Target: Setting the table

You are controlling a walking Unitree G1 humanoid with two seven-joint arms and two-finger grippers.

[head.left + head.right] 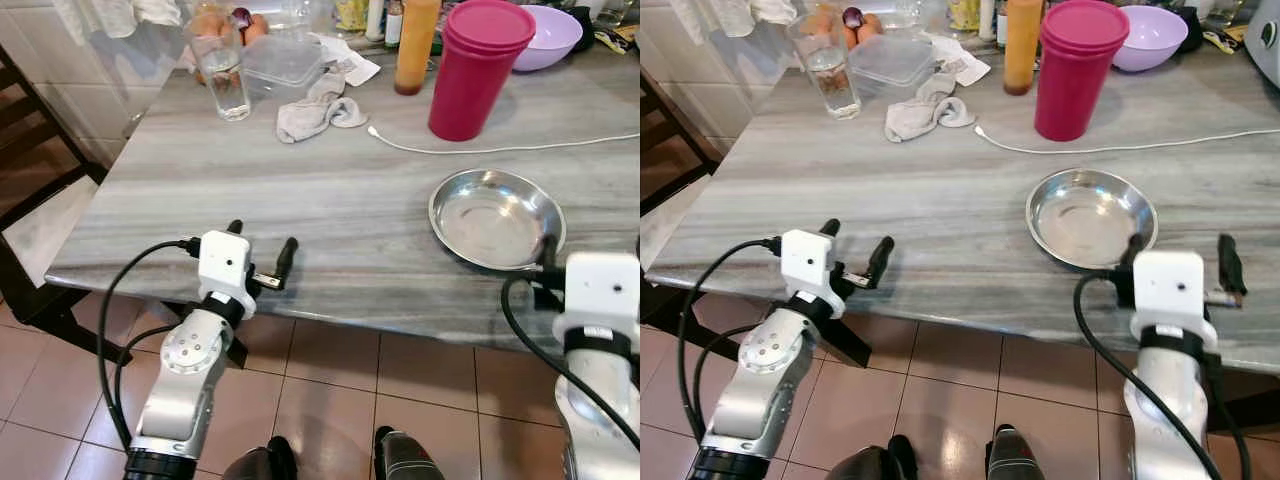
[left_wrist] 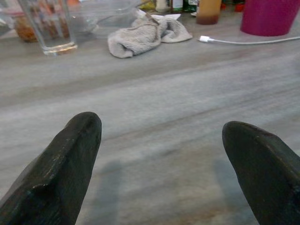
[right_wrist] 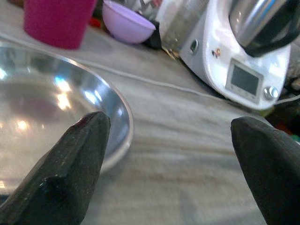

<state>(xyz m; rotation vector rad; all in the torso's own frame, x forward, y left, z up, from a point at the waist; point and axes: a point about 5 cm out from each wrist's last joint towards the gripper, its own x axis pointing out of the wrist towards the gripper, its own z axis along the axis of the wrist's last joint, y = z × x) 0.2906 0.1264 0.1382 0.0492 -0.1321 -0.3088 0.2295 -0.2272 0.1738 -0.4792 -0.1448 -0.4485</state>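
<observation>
The steel plate [image 1: 1091, 217] lay on the grey marbled table [image 1: 300, 200] toward its near edge, on the robot's right, and the right gripper [image 1: 1181, 255] stood right behind it at the table's edge, fingers spread wide and holding nothing. In the right wrist view one fingertip [image 3: 79, 154] hung over the plate's near rim while the other sat well out past the rim over bare tabletop, so the plate lay ahead of the claw and offset to its inner side, not centred between the fingers. The left gripper [image 1: 262, 262] hovered at the near edge on the other side, also wide open and empty, with only bare table ahead of it; the cloth [image 2: 145, 35] and the drinking glass [image 1: 220, 70] sat well beyond it near the far side. The plate being round, it offered no long axis to line up with (only a thin, low rim to catch). The right arm was plainly the nearer one, and the next move would likely turn on shifting that claw inward so the rim fell between the fingers. The pink tumbler [image 1: 475, 68] stood behind the plate, with a white cable [image 1: 500, 148] running between them.
</observation>
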